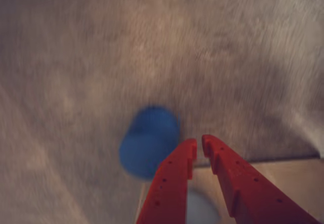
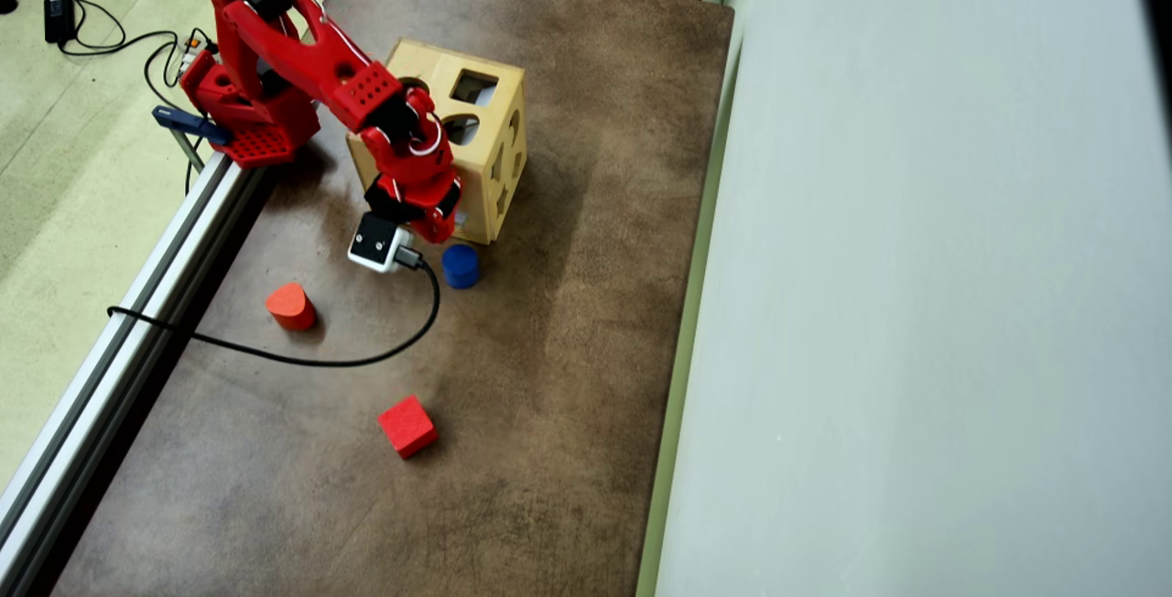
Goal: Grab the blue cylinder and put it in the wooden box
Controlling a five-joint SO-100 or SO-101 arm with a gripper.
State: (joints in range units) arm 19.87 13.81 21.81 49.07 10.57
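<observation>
The blue cylinder (image 2: 461,265) stands on the brown table just off the near corner of the wooden box (image 2: 485,135). In the blurred wrist view the blue cylinder (image 1: 149,140) lies just left of my gripper (image 1: 199,146). The red fingers (image 1: 174,183) are nearly together with only a thin gap and nothing between them. They hang over the box's edge (image 1: 288,176), with a round cut-out showing pale below them. In the overhead view the arm's wrist (image 2: 417,189) covers the fingers.
An orange-red rounded block (image 2: 291,306) and a red cube (image 2: 406,426) lie on the table (image 2: 568,350) nearer the front. The camera's black cable (image 2: 366,359) loops across the mat. A metal rail (image 2: 137,304) runs along the left edge.
</observation>
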